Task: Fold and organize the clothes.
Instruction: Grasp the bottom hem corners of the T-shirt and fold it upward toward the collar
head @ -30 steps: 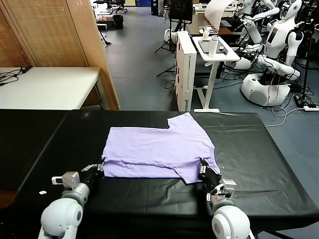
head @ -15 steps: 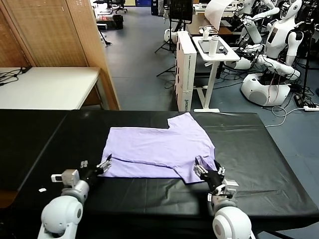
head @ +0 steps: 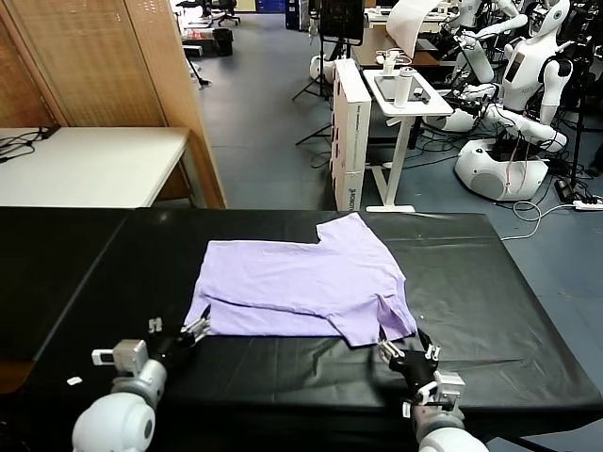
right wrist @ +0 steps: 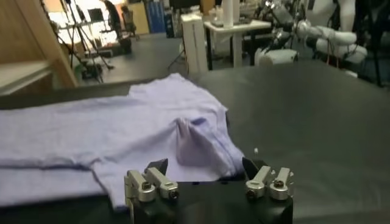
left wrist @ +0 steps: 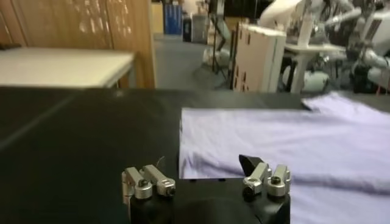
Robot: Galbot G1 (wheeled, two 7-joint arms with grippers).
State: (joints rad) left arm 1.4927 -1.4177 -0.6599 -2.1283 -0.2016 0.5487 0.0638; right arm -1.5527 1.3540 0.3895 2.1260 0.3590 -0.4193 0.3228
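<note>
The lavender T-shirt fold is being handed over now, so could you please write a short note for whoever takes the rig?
Left gripper: open, empty, just off the near left corner of the T-shirt.
Right gripper: open, empty, just off the near right corner.
The shirt lies on the black table, its near edge doubled over, a small fabric peak standing by the right corner.
Left: flatten that peak, finish folding, tidy.

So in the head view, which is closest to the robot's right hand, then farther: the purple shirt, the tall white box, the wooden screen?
From the right gripper:
1. Purple shirt, just ahead on the black table.
2. Tall white box, on the floor beyond the table.
3. Wooden screen, far back on the left.
</note>
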